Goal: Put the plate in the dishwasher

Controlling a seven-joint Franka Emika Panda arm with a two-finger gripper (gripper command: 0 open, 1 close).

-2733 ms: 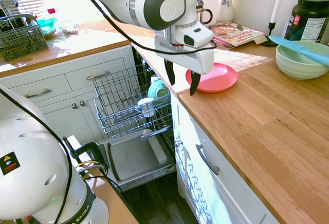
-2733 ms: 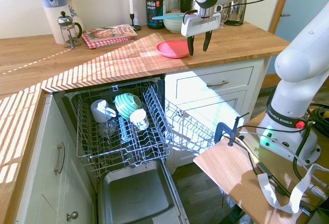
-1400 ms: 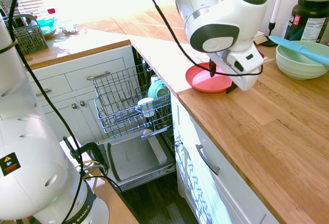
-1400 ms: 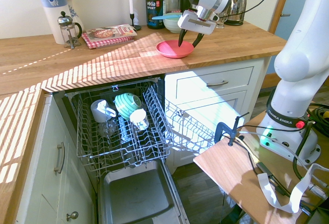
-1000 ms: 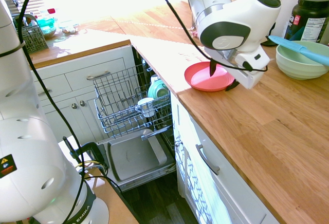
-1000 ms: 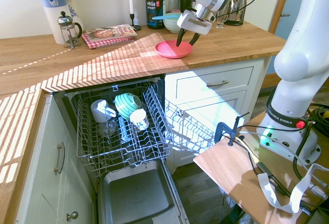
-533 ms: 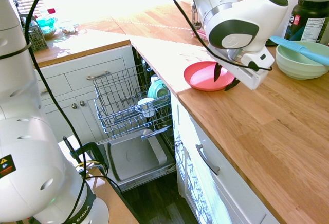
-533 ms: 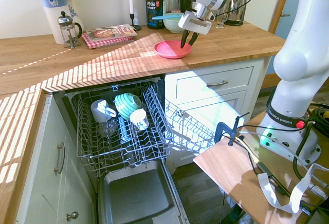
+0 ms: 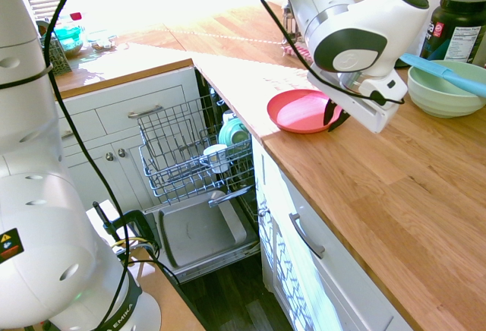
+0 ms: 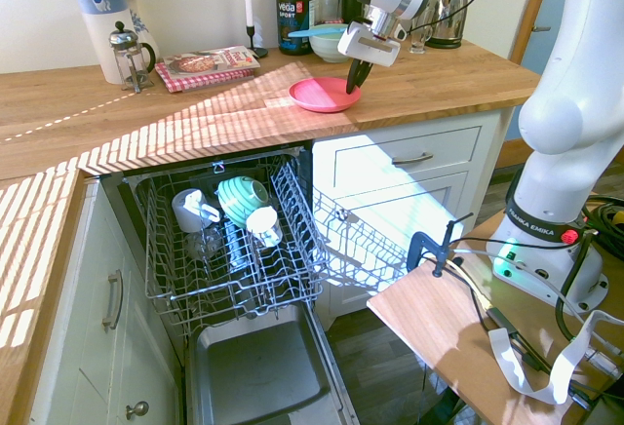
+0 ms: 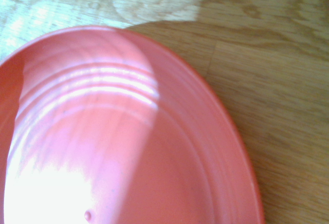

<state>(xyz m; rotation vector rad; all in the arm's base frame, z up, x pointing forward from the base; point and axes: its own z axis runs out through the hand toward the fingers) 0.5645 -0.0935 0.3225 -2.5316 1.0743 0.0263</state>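
The gripper was clamped on the rim of the plate, which lay on the worktop; grasp step, and the next move required lifting toward the dishwasher rack

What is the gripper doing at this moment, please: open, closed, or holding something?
Gripper: fingers close together at the rim of the plate, which lies on the counter; whether they already grip it cannot be told.
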